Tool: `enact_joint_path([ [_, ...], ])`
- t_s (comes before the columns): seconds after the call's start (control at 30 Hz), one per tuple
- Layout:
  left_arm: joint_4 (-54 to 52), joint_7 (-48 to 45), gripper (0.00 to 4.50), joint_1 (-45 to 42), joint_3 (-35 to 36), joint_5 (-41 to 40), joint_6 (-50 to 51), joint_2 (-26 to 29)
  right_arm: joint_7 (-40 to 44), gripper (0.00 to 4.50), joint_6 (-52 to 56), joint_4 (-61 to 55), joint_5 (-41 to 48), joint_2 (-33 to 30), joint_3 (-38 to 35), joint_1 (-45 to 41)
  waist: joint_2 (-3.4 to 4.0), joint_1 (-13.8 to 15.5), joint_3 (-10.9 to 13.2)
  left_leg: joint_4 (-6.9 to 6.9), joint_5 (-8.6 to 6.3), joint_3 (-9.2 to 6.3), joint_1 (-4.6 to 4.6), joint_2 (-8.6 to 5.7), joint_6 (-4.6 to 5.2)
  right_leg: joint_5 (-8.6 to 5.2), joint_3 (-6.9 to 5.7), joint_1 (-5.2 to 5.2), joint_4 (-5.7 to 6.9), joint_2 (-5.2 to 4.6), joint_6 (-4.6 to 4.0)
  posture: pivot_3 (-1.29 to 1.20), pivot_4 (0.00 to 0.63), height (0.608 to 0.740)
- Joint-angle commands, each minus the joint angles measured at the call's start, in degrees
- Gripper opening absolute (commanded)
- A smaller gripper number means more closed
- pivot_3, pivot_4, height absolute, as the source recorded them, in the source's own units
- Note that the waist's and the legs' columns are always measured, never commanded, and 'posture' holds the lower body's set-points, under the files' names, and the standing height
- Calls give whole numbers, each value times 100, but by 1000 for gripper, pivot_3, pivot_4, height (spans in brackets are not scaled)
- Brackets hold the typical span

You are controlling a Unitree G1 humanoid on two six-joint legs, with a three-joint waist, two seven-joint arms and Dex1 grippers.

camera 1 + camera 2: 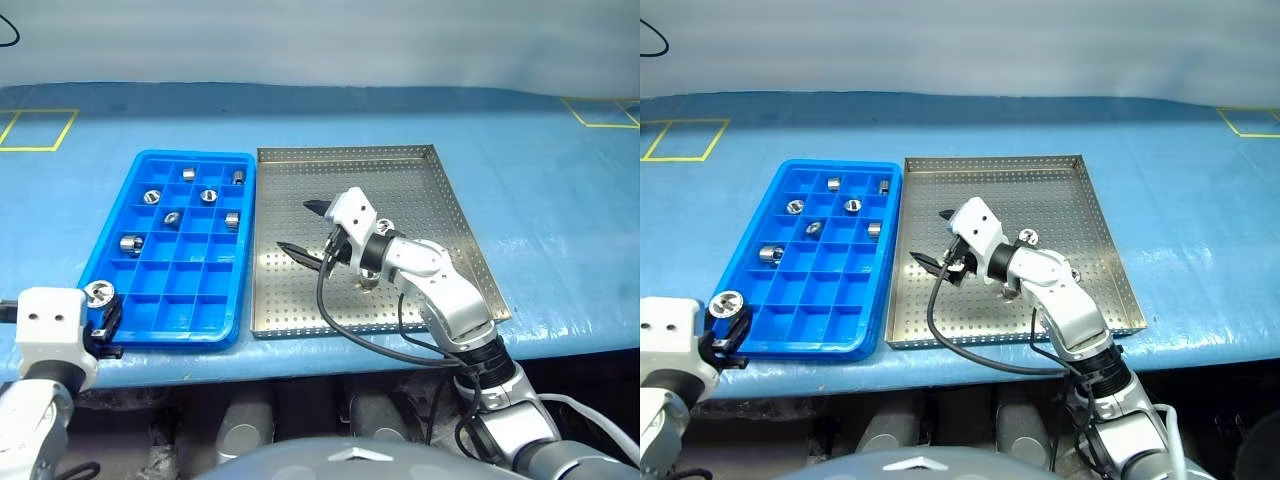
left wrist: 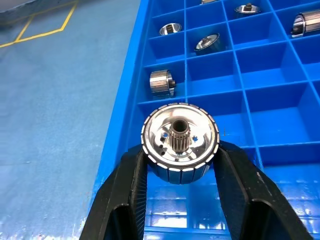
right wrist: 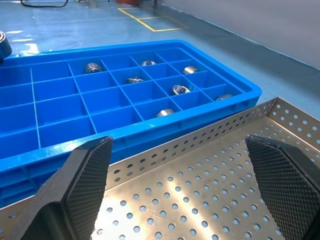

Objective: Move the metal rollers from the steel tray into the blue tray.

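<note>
left gripper (image 2: 181,172) pinches a roller (image 2: 180,142) over the blue tray (image 1: 215,325); right gripper (image 1: 301,227) spread; no legible writing.

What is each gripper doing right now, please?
Left gripper: shut on a metal roller, above the blue tray.
Right gripper: open, holding nothing, over the steel tray.

Seven rollers (image 1: 131,243) in blue tray (image 1: 218,330) (one more held), steel tray (image 1: 440,190) beside

I see the near three rows of the bright blue gridded plastic tray (image 1: 170,290) free, seven shiny stubby metal rollers (image 1: 131,243) filling far cells, and my right arm blocking the grey perforated steel tray (image 1: 300,300) centre.
</note>
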Motion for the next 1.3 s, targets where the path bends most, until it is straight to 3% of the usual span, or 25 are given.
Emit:
enact_joint_path([
  [0.03,62,93,1672,66,119,109,-78,-99,5,4500,-104,-95,50,7,-95,-81,0,-3,0,0,0,1,0,0,0,0,0,0,0,-1,0,155,150,740],
  [0.43,513,446,1672,116,97,389,-248,-451,63,4500,-113,-31,45,23,-43,-135,0,9,0,-1,0,-1,0,1,0,-4,-4,1,0,-3,4,178,150,740],
  [0.7,651,388,1672,-33,53,375,-295,-365,77,4500,-127,-29,34,40,-23,-141,0,9,0,-2,0,-2,2,2,0,-5,-6,1,1,-1,0,172,150,740],
  [0.97,643,258,4284,-126,40,289,-215,-255,45,4500,-118,-83,23,44,-52,-92,0,7,0,-3,-1,-1,2,2,0,-5,-6,0,0,-3,-1,155,150,740],
  [1.17,354,-199,4284,-664,267,-629,-676,-427,-51,4500,-147,-92,9,49,-113,-68,0,8,0,-2,-1,-2,1,2,0,-4,-9,1,0,-4,-2,128,150,740],
  [1.3,345,-411,4284,-1376,-329,-1006,-688,-193,-256,4500,-159,-234,-28,15,-285,-38,-2,-2,-2,1,2,-7,0,0,-4,3,-16,6,1,-8,-13,46,150,740],
])
